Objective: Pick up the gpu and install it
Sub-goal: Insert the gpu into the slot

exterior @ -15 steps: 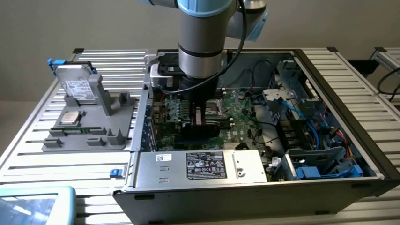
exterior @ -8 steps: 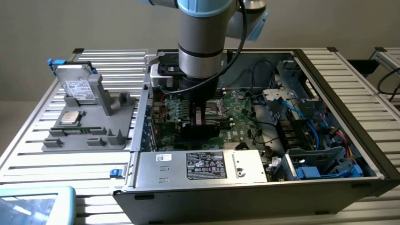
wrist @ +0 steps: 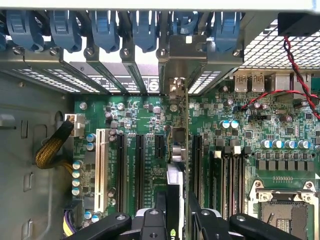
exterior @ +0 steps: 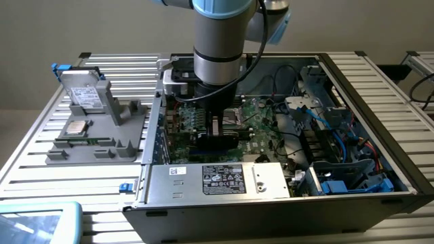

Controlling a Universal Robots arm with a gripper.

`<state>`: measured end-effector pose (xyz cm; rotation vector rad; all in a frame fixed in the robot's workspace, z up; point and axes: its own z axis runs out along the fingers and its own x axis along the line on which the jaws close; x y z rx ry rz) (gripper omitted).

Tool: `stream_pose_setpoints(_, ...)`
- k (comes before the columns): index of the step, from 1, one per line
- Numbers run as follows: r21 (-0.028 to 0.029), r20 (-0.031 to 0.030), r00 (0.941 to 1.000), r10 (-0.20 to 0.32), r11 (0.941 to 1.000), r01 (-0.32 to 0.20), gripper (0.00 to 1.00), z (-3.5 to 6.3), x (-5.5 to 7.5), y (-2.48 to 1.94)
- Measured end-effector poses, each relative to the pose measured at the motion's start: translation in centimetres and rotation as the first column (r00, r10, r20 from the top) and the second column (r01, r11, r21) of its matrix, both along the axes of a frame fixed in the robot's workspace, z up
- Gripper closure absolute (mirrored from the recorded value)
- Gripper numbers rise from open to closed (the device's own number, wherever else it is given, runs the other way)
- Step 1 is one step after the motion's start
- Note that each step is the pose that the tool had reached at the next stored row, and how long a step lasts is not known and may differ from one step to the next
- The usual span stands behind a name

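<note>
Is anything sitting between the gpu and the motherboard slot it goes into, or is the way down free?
Nothing visible blocks it. The pincer grips the gpu edge-on over the motherboard, its bracket up at the case's rear slot openings. The black slots beside it are bare. The contact under the card is hidden.

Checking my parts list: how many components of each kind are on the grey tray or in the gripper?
On the tray:
Hard drive: 1
CPU: 1
RAM stick: 1
In the gripper, over the motherboard:
GPU: 1
Total: 4
</note>
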<state>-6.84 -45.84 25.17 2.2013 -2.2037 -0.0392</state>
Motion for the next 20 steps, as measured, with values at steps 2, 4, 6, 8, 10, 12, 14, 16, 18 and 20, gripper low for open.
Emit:
stream_pose_setpoints(2, 0.0001, 0.0000, 1.0000, 0.000, 1.0000, 0.000, 0.73, -0.03, 0.00, 0.00)
stream_pose_setpoints(4, 0.0000, 0.0000, 1.0000, 0.000, 1.0000, 0.000, 0.73, -0.07, 0.00, 0.00)
stream_pose_setpoints(6, -0.0002, -0.0001, 1.0000, 0.000, 1.0000, 0.000, 0.73, -0.09, 0.00, 0.00)
stream_pose_setpoints(8, -0.0004, 0.0000, 1.0000, 0.000, 1.0000, 0.000, 0.73, -0.16, 0.01, 0.00)
stream_pose_setpoints(10, -0.0012, -0.0001, 1.0000, 0.000, 1.0000, 0.000, 0.73, -0.20, 0.01, 0.00)
stream_pose_setpoints(12, -0.0015, -0.0001, 1.0000, 0.000, 1.0000, 0.000, 0.73, -0.21, 0.01, 0.00)
stream_pose_setpoints(14, -0.0013, 0.0000, 1.0000, 0.000, 1.0000, 0.000, 0.73, -0.22, 0.00, 0.02)
stream_pose_setpoints(16, -0.0015, 0.0000, 1.0000, 0.000, 1.0000, 0.000, 0.73, -0.23, 0.00, 0.03)
stream_pose_setpoints(18, -0.0016, -0.0001, 1.0000, 0.000, 1.0000, 0.000, 0.73, -0.24, 0.00, 0.03)
stream_pose_setpoints(20, -0.0017, -0.0001, 1.0000, 0.000, 1.0000, 0.000, 0.73, -0.25, 0.00, 0.04)
